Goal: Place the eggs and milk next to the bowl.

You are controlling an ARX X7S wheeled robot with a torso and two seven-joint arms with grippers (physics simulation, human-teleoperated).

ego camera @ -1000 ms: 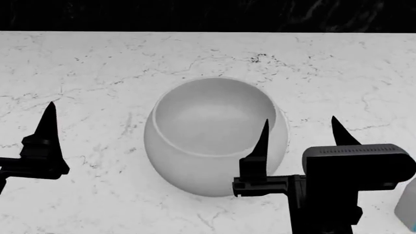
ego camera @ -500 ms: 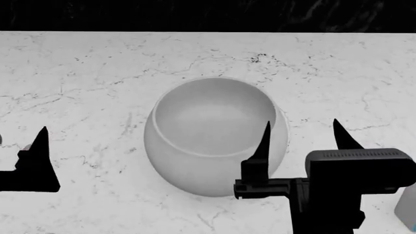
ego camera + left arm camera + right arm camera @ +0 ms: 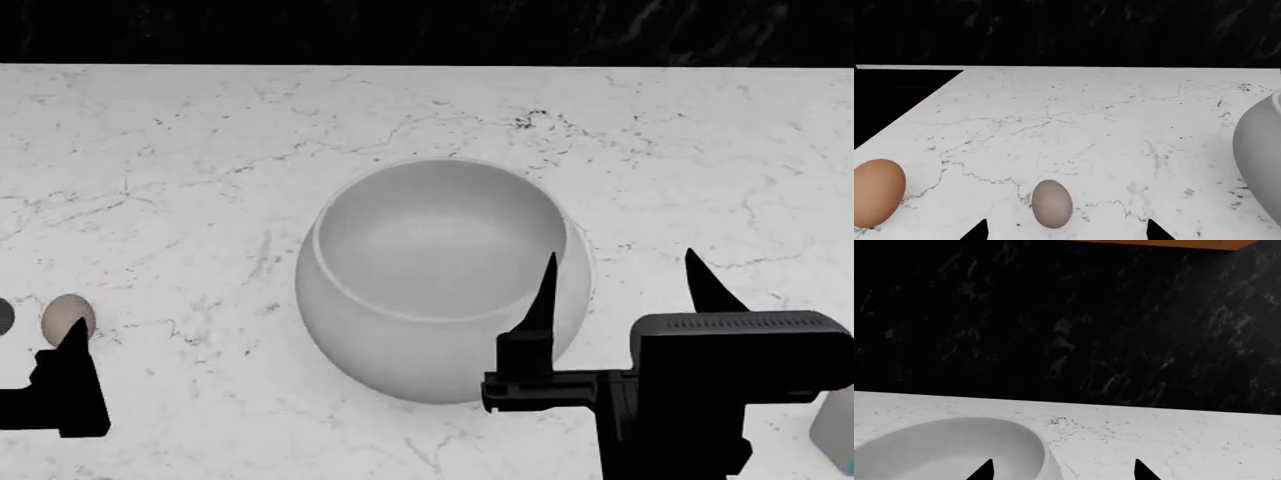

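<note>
Large matte grey-white bowl (image 3: 443,280) upright near the middle of the white marble surface (image 3: 200,150), mouth open and nothing visible inside. Right gripper (image 3: 622,278) parked just beside the bowl's right flank, fingers (image 3: 541,295) spread wide with nothing between them; one black tip overlapping the bowl's rim in the head view, the other out over bare marble. Same spread seen from the right wrist camera: two dark tips (image 3: 984,471) at the picture's lower edge, bowl rim (image 3: 954,450) curving under one of them, dark veined wall behind.

Milk bottle (image 3: 837,428) only a pale sliver with a trace of blue at the lower right corner of the head view, well apart from the bowl and mostly cut off behind the right arm.

Left gripper (image 3: 60,385) low at the left edge of the head view, only one dark finger showing there. From the left wrist camera, two finger tips (image 3: 979,231) set wide apart, holding nothing, with the grey-beige egg (image 3: 1051,203) lying on the marble between them. Orange-brown egg (image 3: 877,192) lying further out to one side, apart from the grey-beige one. Both eggs well clear of the bowl, whose belly (image 3: 1261,155) shows at the far edge of that view. In the head view, one pale egg (image 3: 67,318) just beyond the left finger tip.
</note>
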